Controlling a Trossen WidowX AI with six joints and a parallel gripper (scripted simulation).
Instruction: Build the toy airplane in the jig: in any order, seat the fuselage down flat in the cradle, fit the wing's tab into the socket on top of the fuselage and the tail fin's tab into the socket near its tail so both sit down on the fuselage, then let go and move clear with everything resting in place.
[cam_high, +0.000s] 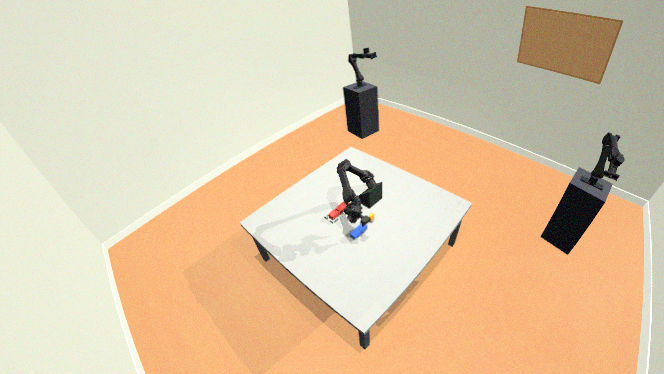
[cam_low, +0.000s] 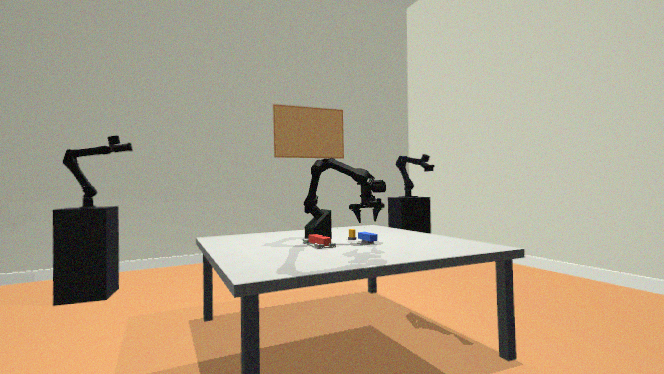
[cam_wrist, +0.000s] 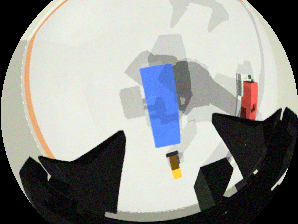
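Note:
The red fuselage (cam_high: 337, 211) (cam_low: 319, 240) (cam_wrist: 250, 97) lies in the pale jig (cam_wrist: 238, 92); in the wrist view my finger hides its near end. The exterior view shows it low and level. The blue wing (cam_high: 358, 231) (cam_low: 367, 237) (cam_wrist: 162, 110) lies apart from it, its underside mostly hidden. The yellow tail fin (cam_high: 371, 217) (cam_low: 352, 233) (cam_wrist: 176, 173) stands on a small dark base near one end of the wing. My gripper (cam_low: 367, 221) (cam_wrist: 171, 126) is open and empty, pointing down above the wing, with its fingers well above it.
The pieces are on a white table (cam_high: 360, 285) (cam_low: 425, 255). My arm's dark base block (cam_high: 371, 195) (cam_low: 320, 225) (cam_wrist: 212, 184) stands close behind the tail fin and the jig. Two other arms stand on black pedestals (cam_high: 361, 110) (cam_high: 575, 215) away from the table.

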